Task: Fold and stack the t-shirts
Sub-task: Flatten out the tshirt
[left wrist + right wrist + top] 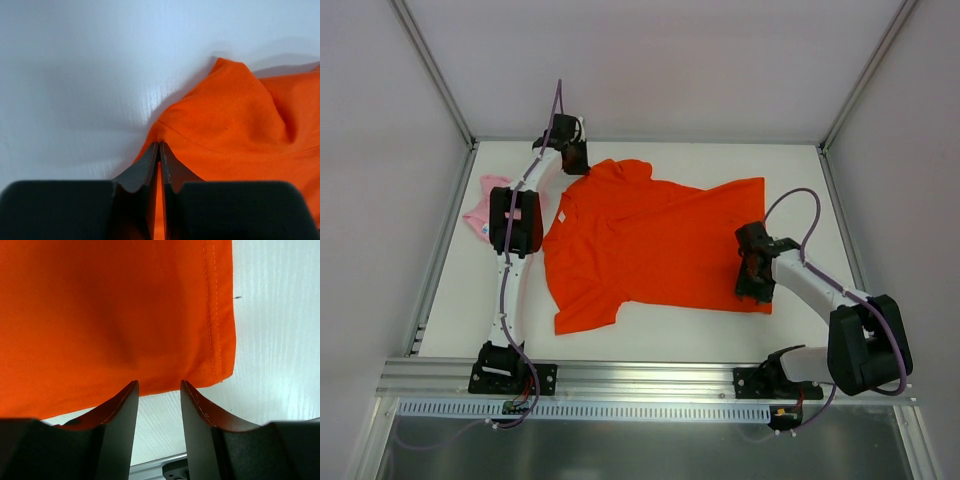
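The orange t-shirt (pixel 650 240) lies spread across the middle of the white table (pixel 720 160), collar to the left, hem to the right, one sleeve pointing far and the other near. The pink t-shirt (pixel 483 210) sits crumpled at the far left, just beside the orange one's collar side and partly hidden under the left arm (pixel 510 270). The left jaws are at the far-left sleeve; in the wrist view they are pressed together on a fold of the orange t-shirt (pixel 235 130), a strip of cloth showing between them, and the fabric just beyond rises into a rumpled peak above the table (pixel 75 75). The right jaws are at the near-right corner of the shirt. They stand spread, their tips right at the near edge of the orange t-shirt (pixel 100 315), close to the stitched hem and bare table (pixel 280 340). Whether those tips touch the cloth is hard to tell from here.
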You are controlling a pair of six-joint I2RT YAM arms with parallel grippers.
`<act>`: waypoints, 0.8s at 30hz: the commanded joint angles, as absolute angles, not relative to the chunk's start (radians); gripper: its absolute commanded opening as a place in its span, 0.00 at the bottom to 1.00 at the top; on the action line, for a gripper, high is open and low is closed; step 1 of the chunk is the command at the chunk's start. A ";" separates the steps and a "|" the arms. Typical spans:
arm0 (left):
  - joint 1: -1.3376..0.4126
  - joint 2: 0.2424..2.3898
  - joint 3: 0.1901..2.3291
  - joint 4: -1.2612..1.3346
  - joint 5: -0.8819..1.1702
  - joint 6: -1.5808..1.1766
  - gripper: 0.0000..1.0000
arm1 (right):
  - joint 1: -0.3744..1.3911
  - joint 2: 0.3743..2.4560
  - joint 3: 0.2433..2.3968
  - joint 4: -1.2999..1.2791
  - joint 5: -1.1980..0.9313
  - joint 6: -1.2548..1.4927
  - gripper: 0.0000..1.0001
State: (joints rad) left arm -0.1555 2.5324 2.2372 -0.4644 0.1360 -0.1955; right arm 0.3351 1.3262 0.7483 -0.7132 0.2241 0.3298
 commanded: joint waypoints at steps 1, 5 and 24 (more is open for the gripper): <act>-0.152 2.534 2.284 -0.471 0.097 -0.187 0.00 | 0.356 1.312 0.738 -0.736 0.245 0.362 0.43; -0.152 2.510 2.254 -0.466 0.060 -0.196 0.00 | 0.357 1.318 0.700 -0.703 0.229 0.383 0.42; -0.100 2.464 2.221 -0.514 -0.057 -0.337 0.00 | 0.364 1.462 0.701 -0.676 0.272 0.449 0.35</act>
